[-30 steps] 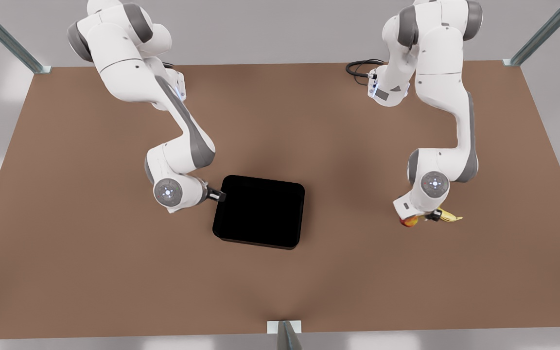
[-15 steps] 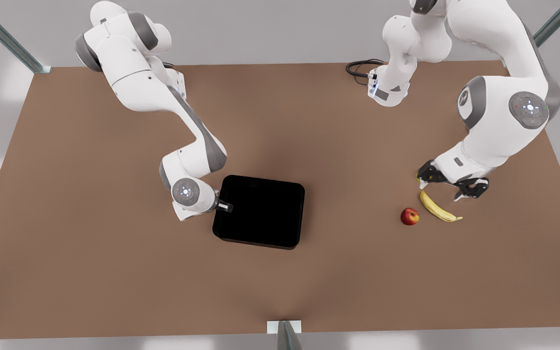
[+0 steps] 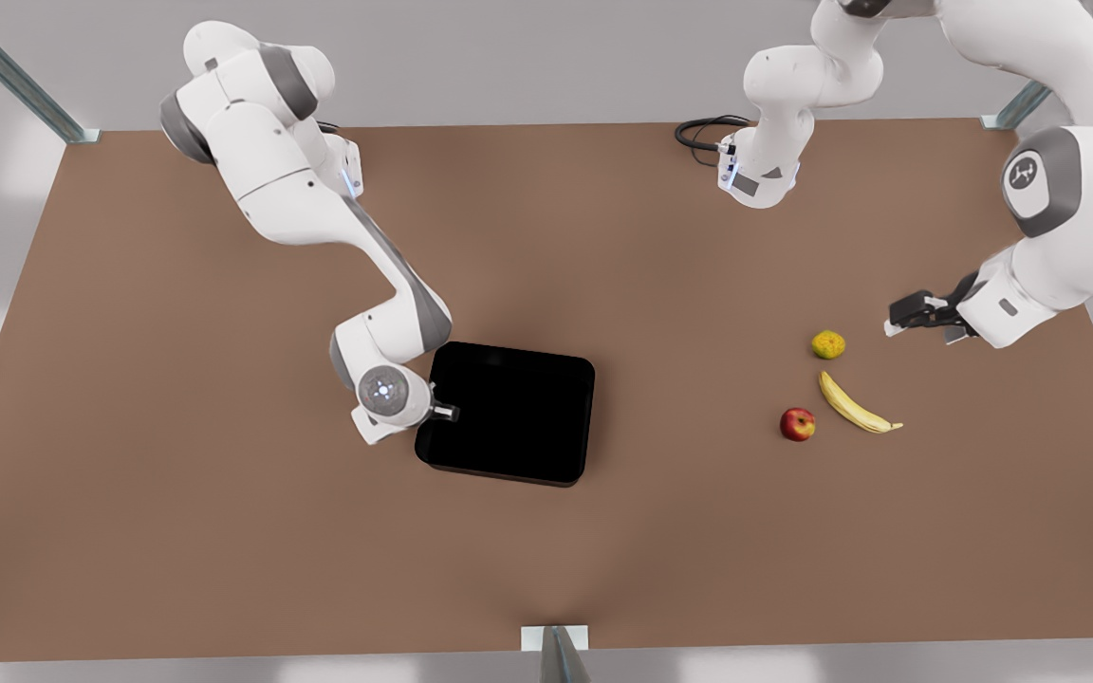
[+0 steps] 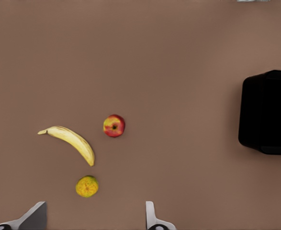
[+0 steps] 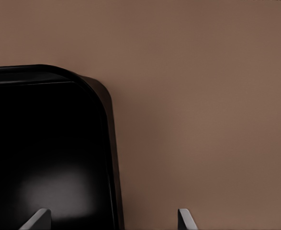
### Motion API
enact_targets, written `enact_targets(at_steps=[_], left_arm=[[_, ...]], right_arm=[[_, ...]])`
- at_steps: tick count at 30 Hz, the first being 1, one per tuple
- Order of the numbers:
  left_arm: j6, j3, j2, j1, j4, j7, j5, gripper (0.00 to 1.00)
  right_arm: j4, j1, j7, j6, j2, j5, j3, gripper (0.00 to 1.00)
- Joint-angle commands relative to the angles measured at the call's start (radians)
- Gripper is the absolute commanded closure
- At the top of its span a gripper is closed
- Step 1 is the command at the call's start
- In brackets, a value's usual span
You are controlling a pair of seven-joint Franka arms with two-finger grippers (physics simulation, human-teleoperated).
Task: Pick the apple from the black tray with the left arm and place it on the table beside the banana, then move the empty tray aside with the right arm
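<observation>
Black tray: seen empty on the brown table, near its middle.
Apple: set on the table just beside the banana, apart from it; a yellow-green fruit lies near.
Left gripper: raised at the front view's right, beyond the fruit, fingers spread wide, nothing held.
Right gripper: lowered at the tray's rim on the front view's left, forearm bent steeply down, fingers parted astride the rim.
</observation>
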Motion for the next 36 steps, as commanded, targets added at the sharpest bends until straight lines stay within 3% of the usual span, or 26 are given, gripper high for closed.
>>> enact_targets(at_steps=[1, 14, 19, 26, 33, 36], left_arm=[[0.074, -0.006, 0.043, -0.038, 0.019, -0.065, 0.011, 0.00], [0.079, -0.003, 0.084, -0.044, 0.035, -0.071, 0.022, 0.00], [0.079, -0.003, 0.084, -0.044, 0.035, -0.071, 0.022, 0.00], [0.079, -0.003, 0.084, -0.044, 0.034, -0.071, 0.022, 0.00], [0.079, -0.005, 0.086, -0.044, 0.034, -0.071, 0.023, 0.00], [0.079, -0.005, 0.086, -0.046, 0.034, -0.073, 0.023, 0.00]], right_arm=[[0.000, 0.001, -0.101, 0.052, 0.009, -0.001, 0.000, 0.01], [-0.003, 0.012, -0.098, 0.087, 0.055, 0.010, 0.000, 0.08], [-0.005, 0.009, -0.096, 0.081, 0.055, 0.012, 0.000, 0.33], [-0.003, 0.007, -0.095, 0.076, 0.055, 0.013, -0.001, 0.57], [-0.003, 0.007, -0.093, 0.076, 0.055, 0.015, -0.001, 0.71], [-0.003, 0.007, -0.095, 0.073, 0.055, 0.015, -0.001, 0.72]])
